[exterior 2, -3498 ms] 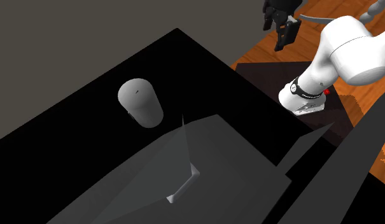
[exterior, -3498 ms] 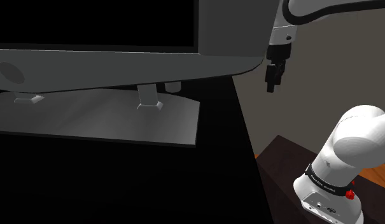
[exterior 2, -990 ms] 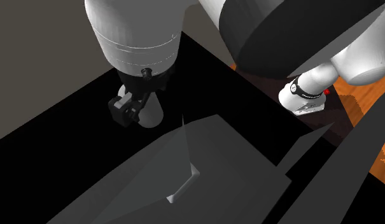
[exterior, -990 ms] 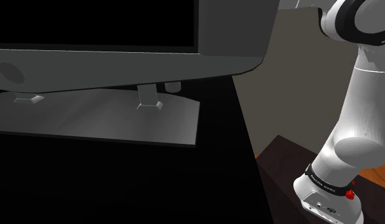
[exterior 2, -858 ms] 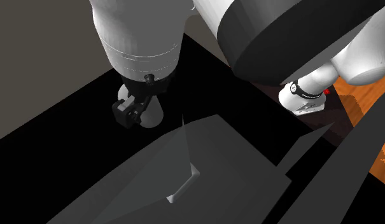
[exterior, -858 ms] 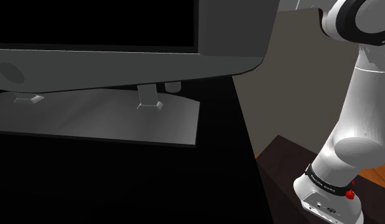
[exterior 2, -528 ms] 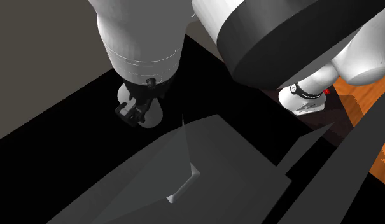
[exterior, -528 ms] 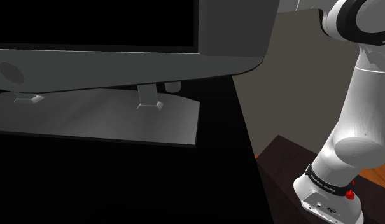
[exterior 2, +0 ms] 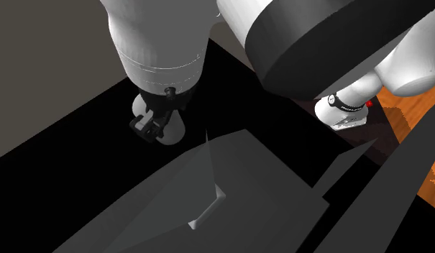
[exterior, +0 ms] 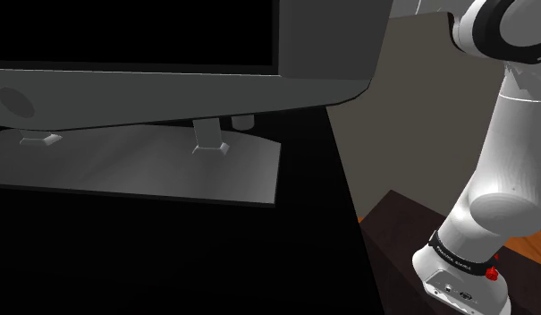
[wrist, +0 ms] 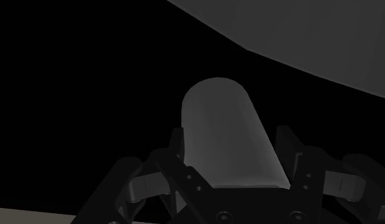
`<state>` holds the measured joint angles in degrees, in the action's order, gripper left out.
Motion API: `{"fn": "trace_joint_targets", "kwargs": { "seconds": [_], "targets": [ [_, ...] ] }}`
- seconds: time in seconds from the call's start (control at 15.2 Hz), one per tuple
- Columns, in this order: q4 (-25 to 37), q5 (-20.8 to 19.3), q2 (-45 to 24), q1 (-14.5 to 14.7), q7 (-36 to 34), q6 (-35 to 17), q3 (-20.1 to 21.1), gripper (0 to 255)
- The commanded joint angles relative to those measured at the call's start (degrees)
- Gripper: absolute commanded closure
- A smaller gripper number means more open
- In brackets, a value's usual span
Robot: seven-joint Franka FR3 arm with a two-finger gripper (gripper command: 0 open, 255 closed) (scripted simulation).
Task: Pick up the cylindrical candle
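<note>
Grey plain cylindrical candle [wrist: 226,137] stands on the black counter [wrist: 70,95], between the two black fingers [wrist: 178,145] of the tool [wrist: 231,133]; tool is released, fingers spread to either side of the candle's lower part; one finger sits right at the candle's edge, the other shows a thin dark gap, so no clamp visible; a paler grey surface [wrist: 324,38] lies beyond the candle

Second exterior view: tool [exterior 2: 152,123] hangs under a thick white arm [exterior 2: 158,36] link at 11 o'clock in the picture, pointing down at the counter [exterior 2: 79,165]; candle [exterior 2: 171,131] peeks out pale grey just beside the black tool body, at its 4 o'clock, mostly covered by it; candle is at 11 o'clock from the big grey monitor [exterior 2: 230,187], near it but apart; arm's base with dark ring and red dot at 3 o'clock, over orange wood floor [exterior 2: 431,165]; flat grey wall [exterior 2: 43,57] at 9 to 10 o'clock

Shoulder view: monitor [exterior: 170,80] takes the 9 to 12 o'clock part, dark screen above a grey bezel, on a flat grey foot plate [exterior: 143,166] resting on the counter [exterior: 170,268]; arm [exterior: 514,134] rises at 3 o'clock from its base at 4 o'clock on a dark brown stand [exterior: 393,224]; strip of wood floor [exterior: 528,246] beside the base
</note>
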<state>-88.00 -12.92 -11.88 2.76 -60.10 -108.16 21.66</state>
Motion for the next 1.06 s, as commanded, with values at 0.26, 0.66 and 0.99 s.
{"fn": "trace_joint_targets", "kwargs": {
  "seconds": [0.26,0.66,0.99],
  "targets": [
    [5.11,-0.06,-0.71,0.4,0.53,4.49,0.13,255],
    [11.44,-0.42,-1.95,1.06,1.02,9.63,0.27,255],
    [15.25,-0.78,-2.93,1.55,1.24,12.52,0.33,255]
  ]
}}
